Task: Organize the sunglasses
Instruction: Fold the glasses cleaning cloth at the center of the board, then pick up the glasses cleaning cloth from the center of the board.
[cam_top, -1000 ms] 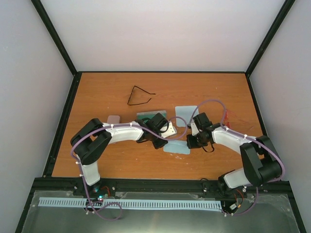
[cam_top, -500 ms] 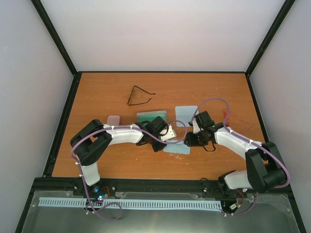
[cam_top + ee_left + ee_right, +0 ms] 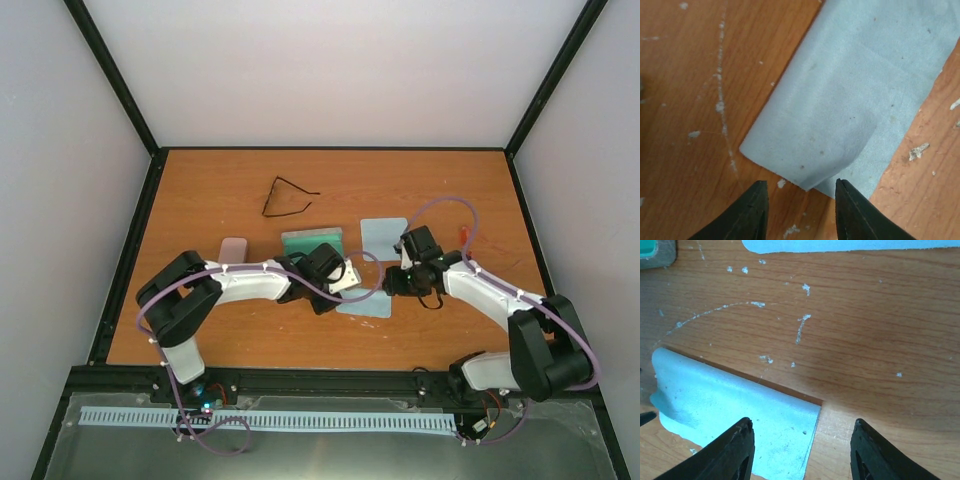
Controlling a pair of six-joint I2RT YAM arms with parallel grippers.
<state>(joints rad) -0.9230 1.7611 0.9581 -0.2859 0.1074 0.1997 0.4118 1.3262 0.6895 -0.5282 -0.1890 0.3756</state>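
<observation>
Sunglasses [image 3: 287,198] lie on bare wood at far-left centre of table [image 3: 450,180], arms partly open, outside both cases and well apart from the grippers. Grey case [image 3: 312,242] sits just near of them w/ teal inside facing up; contents can't be made out. Pink case [image 3: 233,248] is to its left, near L arm; can't tell if it's open or shut. Two lt-blue cloths: far cloth [image 3: 384,236] lies flat, right of grey case; near cloth [image 3: 368,305] lies folded over btwn the two grippers. L gripper [image 3: 800,183] is low over the wood, fingers parted a moderate gap, nothing btwn them, the cloth's folded corner just ahead of the tips. R gripper [image 3: 802,422] has fingers wide apart, straddling the cloth's edge w/o pinching it.
</observation>
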